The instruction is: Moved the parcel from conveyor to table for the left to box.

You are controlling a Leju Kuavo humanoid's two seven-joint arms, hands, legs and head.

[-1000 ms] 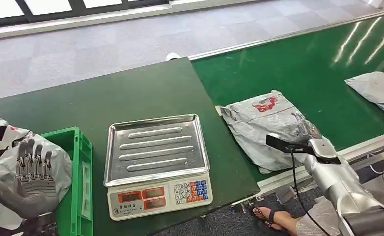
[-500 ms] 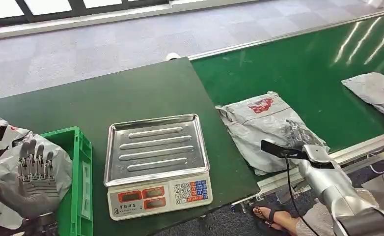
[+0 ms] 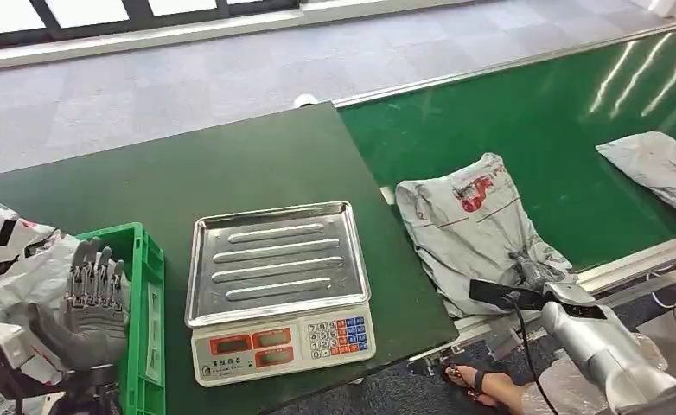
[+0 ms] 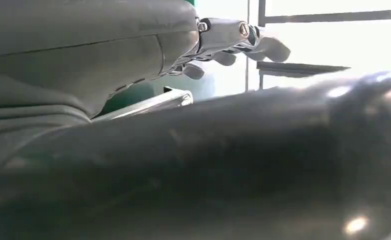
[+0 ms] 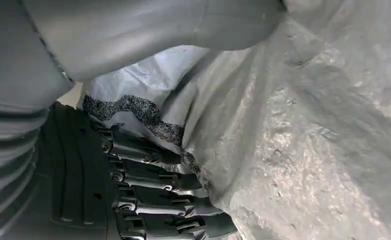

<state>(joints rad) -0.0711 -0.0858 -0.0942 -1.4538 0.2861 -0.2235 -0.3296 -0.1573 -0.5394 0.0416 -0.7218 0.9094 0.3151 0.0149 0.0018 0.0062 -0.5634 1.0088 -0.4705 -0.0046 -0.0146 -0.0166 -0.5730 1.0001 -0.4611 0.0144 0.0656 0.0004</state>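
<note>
A crumpled grey parcel (image 3: 473, 216) with red print lies on the green conveyor (image 3: 533, 112), close beside the table's right edge. My right hand (image 3: 532, 271) grips the parcel's near corner at the belt's front rail. In the right wrist view the dark fingers (image 5: 148, 190) curl under the parcel (image 5: 293, 125) and the thumb presses from above. My left hand (image 3: 91, 303) is raised at the table's front left, palm facing me, fingers straight and apart, holding nothing. Its fingertips (image 4: 233, 42) show in the left wrist view.
A scale with a steel tray (image 3: 276, 259) stands mid-table on the dark green table (image 3: 231, 164). A green crate (image 3: 142, 285) sits left of it, a white parcel (image 3: 6, 259) beyond. Another grey parcel (image 3: 654, 164) lies farther along the belt. A person's sandalled foot (image 3: 481, 380) is below the rail.
The grey parcel has turned and slid toward the belt's near rail with my right hand pulling back on it. My left hand shifted right toward the crate. The far parcel drifted left.
</note>
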